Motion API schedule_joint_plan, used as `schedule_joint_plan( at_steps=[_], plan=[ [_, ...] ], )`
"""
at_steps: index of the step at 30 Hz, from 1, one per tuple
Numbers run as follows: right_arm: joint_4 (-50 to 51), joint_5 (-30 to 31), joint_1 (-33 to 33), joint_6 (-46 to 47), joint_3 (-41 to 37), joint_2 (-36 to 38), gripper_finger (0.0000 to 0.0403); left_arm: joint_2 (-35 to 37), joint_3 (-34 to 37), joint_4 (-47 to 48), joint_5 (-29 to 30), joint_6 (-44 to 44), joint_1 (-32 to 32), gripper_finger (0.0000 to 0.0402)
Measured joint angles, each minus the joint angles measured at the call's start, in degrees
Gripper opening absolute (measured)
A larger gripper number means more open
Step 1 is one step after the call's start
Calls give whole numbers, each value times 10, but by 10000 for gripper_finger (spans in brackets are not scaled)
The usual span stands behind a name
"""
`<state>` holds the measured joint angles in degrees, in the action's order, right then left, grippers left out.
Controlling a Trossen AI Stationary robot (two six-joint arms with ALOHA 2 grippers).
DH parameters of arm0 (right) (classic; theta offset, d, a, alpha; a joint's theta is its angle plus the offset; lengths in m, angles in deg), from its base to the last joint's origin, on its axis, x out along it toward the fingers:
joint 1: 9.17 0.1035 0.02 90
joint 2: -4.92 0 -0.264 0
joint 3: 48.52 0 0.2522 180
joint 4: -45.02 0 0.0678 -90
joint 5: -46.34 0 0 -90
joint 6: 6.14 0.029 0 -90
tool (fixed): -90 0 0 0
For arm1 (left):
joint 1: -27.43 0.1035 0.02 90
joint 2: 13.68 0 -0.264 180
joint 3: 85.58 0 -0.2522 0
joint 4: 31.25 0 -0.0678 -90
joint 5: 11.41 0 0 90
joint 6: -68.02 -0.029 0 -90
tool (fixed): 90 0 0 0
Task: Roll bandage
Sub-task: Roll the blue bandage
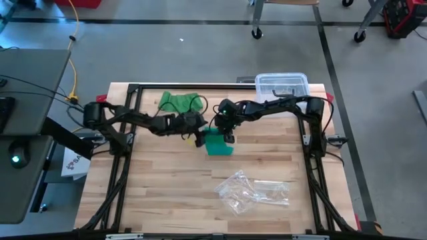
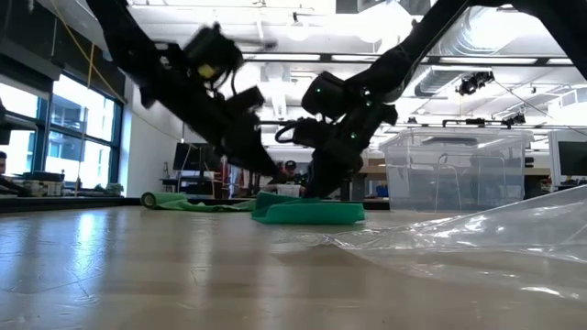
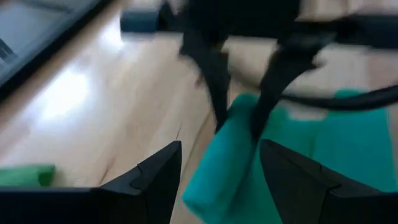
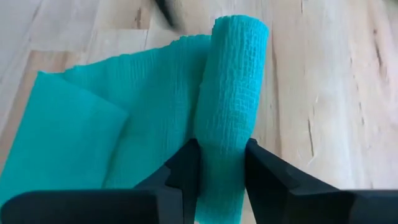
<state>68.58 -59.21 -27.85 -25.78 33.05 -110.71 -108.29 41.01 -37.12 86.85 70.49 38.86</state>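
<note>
R tool (image 4: 222, 163) on teal bandage roll (image 4: 231, 93).

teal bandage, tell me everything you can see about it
The teal bandage is a crinkly woven fabric strip, partly wound into a tight roll, with the loose rest spread flat and folded over on the wooden table. It lies near the table's middle, below a green bandage. The right gripper pinches one end of the roll between its fingers. The left gripper is open just in front of the roll's other end, not clearly touching it.
</note>
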Motion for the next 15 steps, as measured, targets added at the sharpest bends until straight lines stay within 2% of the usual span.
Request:
schedule_joint_plan(
  at_steps=[6, 10, 15],
  plan=[
    [-6, 8, 5, -19, 1, -1, 99, -60, 0, -59, -145, -32, 47, 211],
    [-8, 8, 5, -19, 1, -1, 99, -95, 0, -67, -111, -31, 51, 211],
    [-9, 6, 7, -55, 1, -2, 99, -112, -1, -77, -105, -16, 51, 211]
  ],
)
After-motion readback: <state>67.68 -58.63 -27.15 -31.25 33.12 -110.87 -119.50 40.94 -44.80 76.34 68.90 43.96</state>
